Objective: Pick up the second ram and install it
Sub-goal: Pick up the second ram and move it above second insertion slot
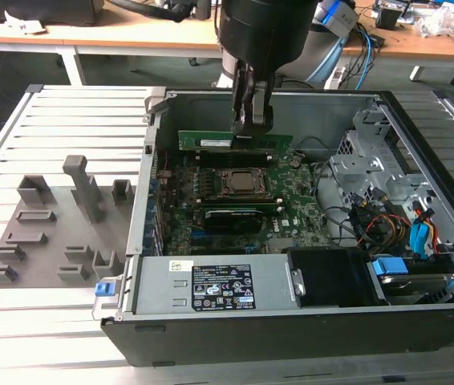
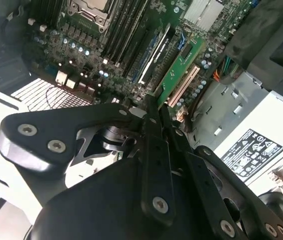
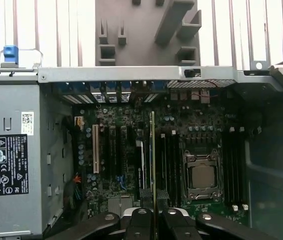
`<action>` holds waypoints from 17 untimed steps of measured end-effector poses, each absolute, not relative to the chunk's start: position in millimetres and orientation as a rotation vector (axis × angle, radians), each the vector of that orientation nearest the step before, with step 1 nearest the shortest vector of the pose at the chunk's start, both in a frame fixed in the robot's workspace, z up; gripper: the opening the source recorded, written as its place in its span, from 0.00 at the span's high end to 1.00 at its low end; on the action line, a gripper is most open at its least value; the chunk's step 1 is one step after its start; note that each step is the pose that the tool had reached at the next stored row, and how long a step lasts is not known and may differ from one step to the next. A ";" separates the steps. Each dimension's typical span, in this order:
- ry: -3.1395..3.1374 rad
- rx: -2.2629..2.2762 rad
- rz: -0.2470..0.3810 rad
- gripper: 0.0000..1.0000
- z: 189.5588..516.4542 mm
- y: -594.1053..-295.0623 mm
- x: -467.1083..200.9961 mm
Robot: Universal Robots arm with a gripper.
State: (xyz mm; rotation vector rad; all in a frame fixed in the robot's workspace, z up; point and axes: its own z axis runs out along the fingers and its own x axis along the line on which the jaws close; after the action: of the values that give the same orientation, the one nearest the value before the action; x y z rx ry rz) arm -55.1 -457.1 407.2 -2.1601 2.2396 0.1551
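One gripper (image 3: 153, 194) holds the second ram (image 3: 153, 150) edge-on.

The open black metal computer case (image 1: 291, 337) leaves its top free above the green motherboard (image 1: 299, 212). A grey metal power-supply box (image 1: 155, 281) walls the near side. A silver drive cage (image 1: 363, 168) and tangled coloured cables (image 1: 387, 228) crowd the exterior view's right. The black tool (image 1: 251, 130), gripping a long green memory stick (image 1: 207, 142), hovers above the slots.
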 end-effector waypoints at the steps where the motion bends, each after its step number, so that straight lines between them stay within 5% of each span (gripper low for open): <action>1: 2.240 -2.160 0.155 0.86 405.1 -457.1 -54.1; 17: 2.241 -2.161 0.158 0.86 384.5 -456.8 -43.6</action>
State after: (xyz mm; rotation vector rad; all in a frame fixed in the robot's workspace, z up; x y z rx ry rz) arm -43.6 -456.8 384.5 -2.1614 2.2413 0.1585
